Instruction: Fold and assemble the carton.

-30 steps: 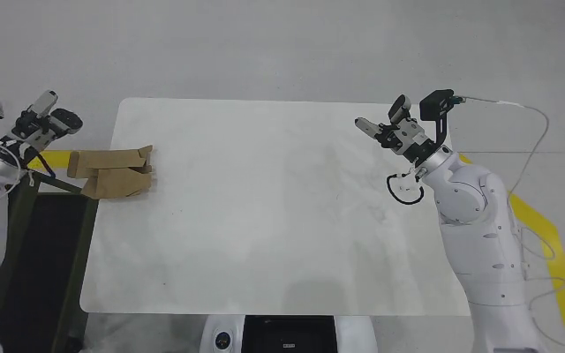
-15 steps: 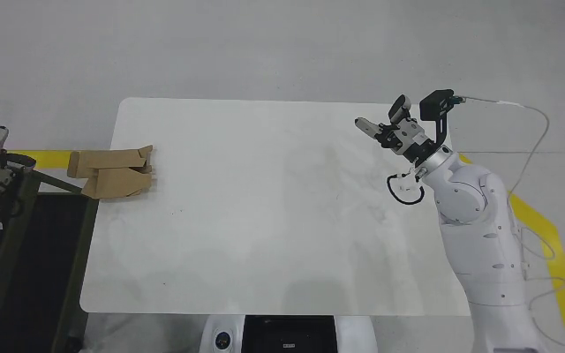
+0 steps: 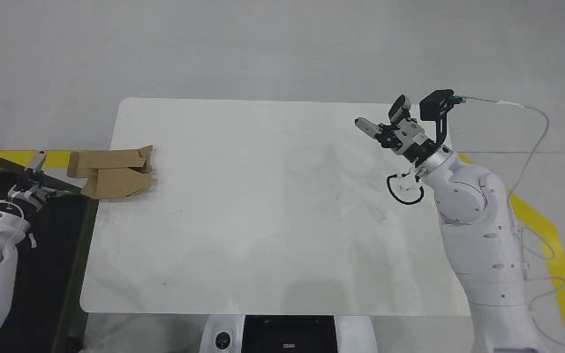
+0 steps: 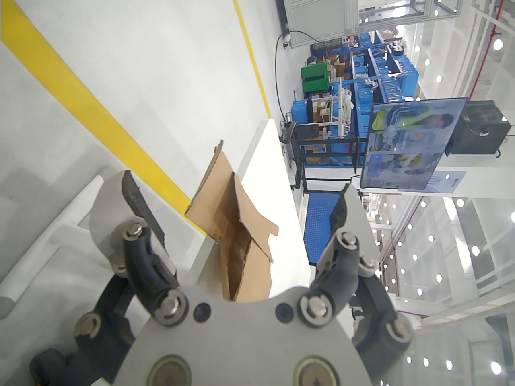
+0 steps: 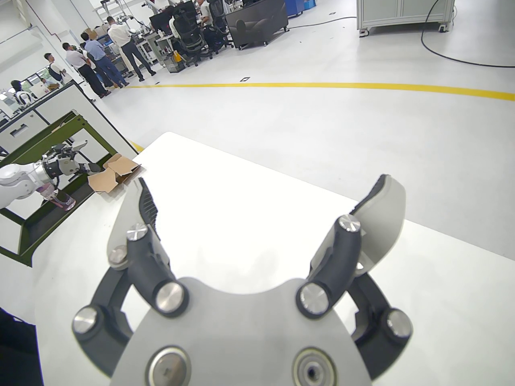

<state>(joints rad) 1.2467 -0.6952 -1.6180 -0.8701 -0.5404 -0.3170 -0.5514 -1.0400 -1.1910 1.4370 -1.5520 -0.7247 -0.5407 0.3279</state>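
Observation:
The brown carton (image 3: pixel 110 172) lies partly folded at the white table's (image 3: pixel 282 229) left edge, one end hanging past the rim. My left gripper (image 3: pixel 40 176) hovers off the table just left of that end, open and holding nothing. In the left wrist view the carton (image 4: pixel 235 235) stands ahead of the open gripper (image 4: pixel 238 188), clear of both fingers. My right gripper (image 3: pixel 384 125) hangs open and empty over the back right of the table. From the right wrist, its gripper (image 5: pixel 261 186) faces across the table toward the carton (image 5: pixel 114 172) and the left gripper (image 5: pixel 86 157).
A dark green rack (image 3: pixel 48 265) stands against the table's left side, below the left arm, and appears as a green frame (image 5: pixel 60 126) in the right wrist view. A thin cable (image 3: pixel 530 141) trails beside the right arm.
The left gripper has come from farther back on the left down toward the front and now sits level with the carton's left end. Carton and right arm have not moved.

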